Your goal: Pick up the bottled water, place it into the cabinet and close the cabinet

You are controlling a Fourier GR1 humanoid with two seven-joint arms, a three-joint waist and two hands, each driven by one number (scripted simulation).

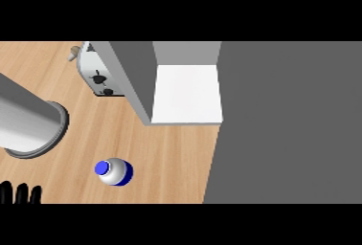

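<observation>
- The open cabinet door [283, 124] is the largest thing in view, a broad dark grey panel filling the right side from top to bottom.
- The wooden counter [163, 158] takes up the left half and carries everything else.
- The cabinet [134, 81] stands at top centre, its grey side wall framing a white inner floor [187, 93] that shows nothing on it.
- A large metal pot [28, 124] stands upright at the left edge, well apart from the cabinet.
- A toaster [96, 74] sits just beside the cabinet's left wall.
- The bottled water [114, 172] stands upright on the counter, seen from above: blue cap, silvery body, blue band. It is between the pot and the door, nothing touching it.
- The left hand [20, 193] shows only as dark fingertips pointing up at the lower left edge, straight and holding nothing, some way left of the bottle.
- The right hand is out of sight.
- My judgement: nothing is done yet; grasping, placing inside and shutting the door all remain.
</observation>
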